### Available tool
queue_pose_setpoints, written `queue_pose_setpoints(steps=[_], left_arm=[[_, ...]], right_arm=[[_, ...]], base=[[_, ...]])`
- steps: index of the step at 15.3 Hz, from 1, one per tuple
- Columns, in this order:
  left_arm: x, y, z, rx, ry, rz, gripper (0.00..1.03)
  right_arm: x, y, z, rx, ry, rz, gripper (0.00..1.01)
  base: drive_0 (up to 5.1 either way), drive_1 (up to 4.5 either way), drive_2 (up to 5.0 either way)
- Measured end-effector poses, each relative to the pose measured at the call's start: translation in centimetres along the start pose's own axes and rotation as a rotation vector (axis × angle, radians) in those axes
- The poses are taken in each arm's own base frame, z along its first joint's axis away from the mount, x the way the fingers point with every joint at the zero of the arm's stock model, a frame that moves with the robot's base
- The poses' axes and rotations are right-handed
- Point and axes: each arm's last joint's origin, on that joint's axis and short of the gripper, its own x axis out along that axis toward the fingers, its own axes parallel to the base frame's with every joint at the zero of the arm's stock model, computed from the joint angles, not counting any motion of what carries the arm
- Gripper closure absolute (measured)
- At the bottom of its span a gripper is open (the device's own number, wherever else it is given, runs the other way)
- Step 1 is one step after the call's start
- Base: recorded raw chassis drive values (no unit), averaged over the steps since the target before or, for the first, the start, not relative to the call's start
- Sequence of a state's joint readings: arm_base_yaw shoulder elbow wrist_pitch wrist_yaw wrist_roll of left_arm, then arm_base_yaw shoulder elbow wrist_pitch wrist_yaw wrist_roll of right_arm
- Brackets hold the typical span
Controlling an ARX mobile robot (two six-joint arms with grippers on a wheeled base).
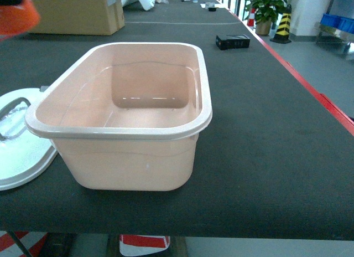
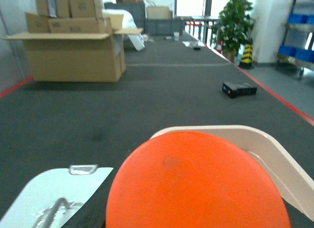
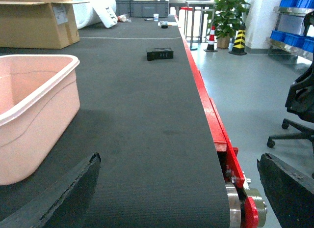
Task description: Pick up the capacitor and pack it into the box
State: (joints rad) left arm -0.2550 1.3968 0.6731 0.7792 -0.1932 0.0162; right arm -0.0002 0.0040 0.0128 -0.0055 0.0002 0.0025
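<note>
The left fingers grasp the orange capacitor [image 2: 198,184] near the box [image 1: 124,129] rim; carry it over the opening before releasing. Right fingers [image 3: 176,188] hang spread, grasping nothing.

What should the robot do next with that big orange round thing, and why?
Probably carry the orange round thing a little to the right, over the open box. It fills the left wrist view right by the box's rim, and in the head view it sits up at the left edge, while the box is empty and its lid lies off beside it.
</note>
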Motion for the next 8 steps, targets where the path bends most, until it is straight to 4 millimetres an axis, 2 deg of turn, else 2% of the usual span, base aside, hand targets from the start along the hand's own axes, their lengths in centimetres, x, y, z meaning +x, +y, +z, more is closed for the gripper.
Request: queue_pose_setpoints(steps=[1, 2, 3, 4, 6, 7, 8], left_arm=[[3.2, -1.3, -0.5, 0.011, 0.036, -0.022, 0.60], [5.1, -2.3, -1.2, 0.009, 0.091, -0.047, 0.60], [5.6, -2.8, -1.9, 0.012, 0.112, -0.060, 0.60], [5.5, -3.1, -2.2, 0.007, 0.119, -0.080, 0.52], [5.3, -3.2, -1.5, -0.003, 0.078, -0.090, 0.28], [5.2, -3.0, -1.4, -0.008, 0.049, -0.087, 0.19], [4.5, -2.2, -1.5, -0.005, 0.046, -0.081, 0.08]], right_arm=[[0.0, 0.0, 0.0, 0.000, 0.000, 0.000, 0.03], [0.0, 0.0, 0.0, 0.000, 0.000, 0.000, 0.03], [0.0, 0.0, 0.0, 0.000, 0.000, 0.000, 0.03], [0.0, 0.0, 0.0, 0.000, 0.000, 0.000, 0.03], [0.0, 0.0, 0.0, 0.000, 0.000, 0.000, 0.03], [0.0, 0.0, 0.0, 0.000, 0.000, 0.000, 0.03], [0.0, 0.0, 0.0, 0.000, 0.000, 0.000, 0.03]], base=[[0.0, 0.00, 0.0], [0.0, 0.00, 0.0], [0.0, 0.00, 0.0], [0.0, 0.00, 0.0], [0.0, 0.00, 0.0], [0.0, 0.00, 0.0], [0.0, 0.00, 0.0]])
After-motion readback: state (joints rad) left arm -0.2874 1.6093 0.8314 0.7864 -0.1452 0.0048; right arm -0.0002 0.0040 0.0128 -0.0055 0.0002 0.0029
